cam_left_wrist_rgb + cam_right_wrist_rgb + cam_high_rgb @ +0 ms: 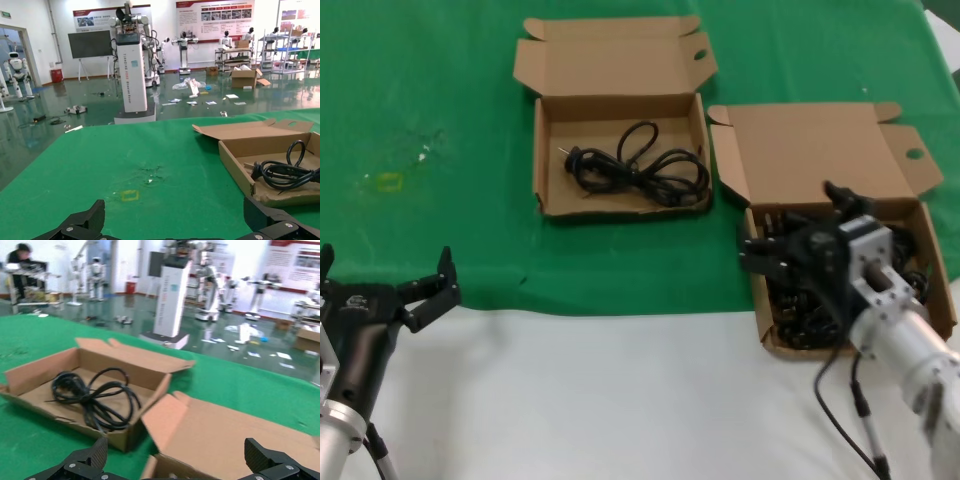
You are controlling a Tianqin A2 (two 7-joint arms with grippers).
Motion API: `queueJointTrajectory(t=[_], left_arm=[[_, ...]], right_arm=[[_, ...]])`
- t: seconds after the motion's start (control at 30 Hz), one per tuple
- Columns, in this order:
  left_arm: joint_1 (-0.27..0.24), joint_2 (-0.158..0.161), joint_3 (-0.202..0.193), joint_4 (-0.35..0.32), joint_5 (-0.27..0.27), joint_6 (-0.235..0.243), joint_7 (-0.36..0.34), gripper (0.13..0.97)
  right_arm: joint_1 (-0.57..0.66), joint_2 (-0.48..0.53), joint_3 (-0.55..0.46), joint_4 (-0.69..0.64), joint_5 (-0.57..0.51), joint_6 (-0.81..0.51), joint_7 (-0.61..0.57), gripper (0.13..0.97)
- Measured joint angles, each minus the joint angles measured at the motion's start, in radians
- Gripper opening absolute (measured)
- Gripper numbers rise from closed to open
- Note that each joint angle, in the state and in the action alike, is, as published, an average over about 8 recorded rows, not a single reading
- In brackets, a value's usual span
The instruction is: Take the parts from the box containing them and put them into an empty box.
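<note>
1. Right gripper (800, 235) over the box of cords (930, 262) at right of frame, jaws spread, holding nothing.
2. Heap of black cords (800, 305) in that box, partly hidden by the arm.
3. One coiled cord (638, 165) inside the tuck-flap box (545, 160), upper centre.
4. Left gripper (385, 285) parked lower left over the white strip, jaws spread.

You have a green mat (440, 80) over the counter's far part, a yellow mark (388, 181) near its left edge.
</note>
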Motion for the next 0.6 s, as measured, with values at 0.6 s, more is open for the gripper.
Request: queueJointTrajectory(t=[0.6], left_arm=[[0.0, 0.0, 0.0, 0.0, 0.0, 0.0, 0.0, 0.966]], right_arm=[[-0.235, 0.045, 0.089, 0.244, 0.089, 0.134, 0.062, 0.966]])
